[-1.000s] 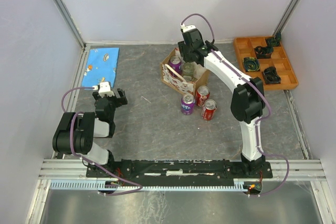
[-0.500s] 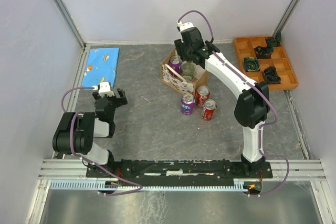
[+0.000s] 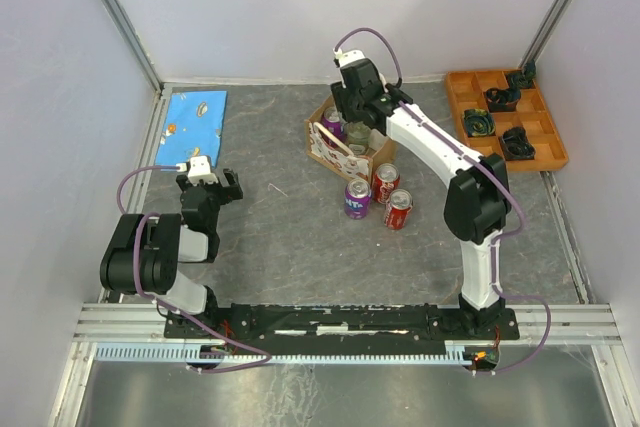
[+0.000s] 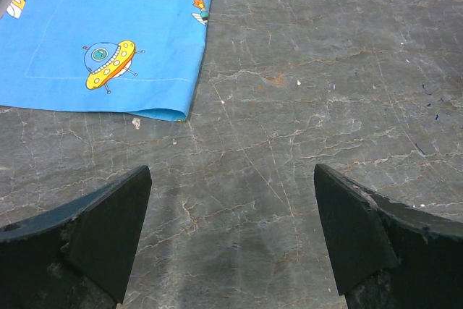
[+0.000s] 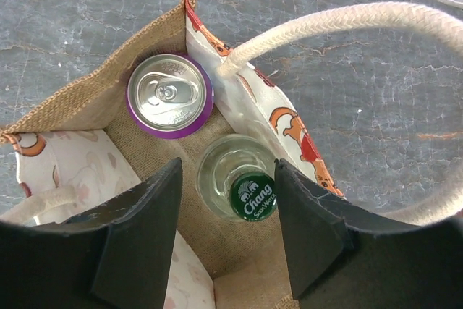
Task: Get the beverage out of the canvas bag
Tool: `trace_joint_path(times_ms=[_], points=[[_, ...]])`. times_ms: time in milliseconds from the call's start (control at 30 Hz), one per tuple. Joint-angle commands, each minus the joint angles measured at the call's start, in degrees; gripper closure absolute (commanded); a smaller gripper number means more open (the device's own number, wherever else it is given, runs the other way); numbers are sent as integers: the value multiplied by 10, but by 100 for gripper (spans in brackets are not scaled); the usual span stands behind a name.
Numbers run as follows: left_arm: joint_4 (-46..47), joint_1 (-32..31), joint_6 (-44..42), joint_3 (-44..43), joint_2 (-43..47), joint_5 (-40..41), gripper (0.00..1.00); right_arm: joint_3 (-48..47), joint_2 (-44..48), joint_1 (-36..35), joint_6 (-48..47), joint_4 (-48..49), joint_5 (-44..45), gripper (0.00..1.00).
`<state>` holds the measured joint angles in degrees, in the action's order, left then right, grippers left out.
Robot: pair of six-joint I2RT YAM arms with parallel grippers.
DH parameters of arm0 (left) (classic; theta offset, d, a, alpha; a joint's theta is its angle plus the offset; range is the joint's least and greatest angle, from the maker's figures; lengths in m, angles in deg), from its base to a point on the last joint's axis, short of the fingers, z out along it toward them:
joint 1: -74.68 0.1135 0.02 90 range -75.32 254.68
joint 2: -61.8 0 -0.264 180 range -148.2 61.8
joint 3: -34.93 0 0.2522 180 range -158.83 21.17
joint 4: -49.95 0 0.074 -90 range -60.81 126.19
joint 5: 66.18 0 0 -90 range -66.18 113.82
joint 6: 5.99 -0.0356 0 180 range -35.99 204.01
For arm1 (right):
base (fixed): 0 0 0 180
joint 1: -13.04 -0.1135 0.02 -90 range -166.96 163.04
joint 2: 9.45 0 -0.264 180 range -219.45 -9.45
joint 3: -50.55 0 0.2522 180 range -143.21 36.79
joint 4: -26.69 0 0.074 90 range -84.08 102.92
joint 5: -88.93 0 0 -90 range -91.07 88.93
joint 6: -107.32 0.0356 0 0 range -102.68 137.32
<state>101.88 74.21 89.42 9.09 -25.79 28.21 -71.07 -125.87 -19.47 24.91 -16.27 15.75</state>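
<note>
right arm here: i'm hanging my right end effector (image 5: pixel 226 173) straight above the small boxy tan-brown canvas bag with the whitish printed side panels (image 5: pixel 79 103). the fingers are partly open, released, gripping nothing. looking down through them, two drinks are standing upright inside the bag. a clear glass bottle with a green "chang" cap (image 5: pixel 246 187) is sitting right between my two black fingers, one on each side of it. i can't tell how far above it they are. a purple-rimmed silver-topped can (image 5: pixel 170 95) is sitting in the corner just beside the bottle, outside my fingers. one cream rope handle (image 5: pixel 347 19) is arching over the far side of the bag.

from the overhead view the bag is sitting on the grey marbled surface (image 3: pixel 280 237) toward the back middle. three more cans are standing just in front of it: a purple can (image 3: pixel 357 197), a red can (image 3: pixel 386 183) and a second red can (image 3: pixel 399 209). an orange compartment tray (image 3: pixel 460 82) holding dark objects is sitting in the far right corner, well apart from the bag.

my left end effector (image 4: pixel 231 179) is sitting low over bare surface on the left side, fingers wide apart and gripping nothing. it's pointing toward a blue cloth printed with cartoon spaceships (image 4: pixel 108 34) lying flat ahead of it.
</note>
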Motion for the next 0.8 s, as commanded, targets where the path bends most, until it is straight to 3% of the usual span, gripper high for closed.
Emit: trace_joint_path(times_ms=[0,700,767], points=[[20,-2,-39,-13,6,7,1,-5,-17,0,-8,29,23,39],[20,-1,-38,-13,6,6,1,11,-52,12,11,48,19,48],[19,-1,-38,-13,6,7,1,12,-55,13,15,48,20,53]])
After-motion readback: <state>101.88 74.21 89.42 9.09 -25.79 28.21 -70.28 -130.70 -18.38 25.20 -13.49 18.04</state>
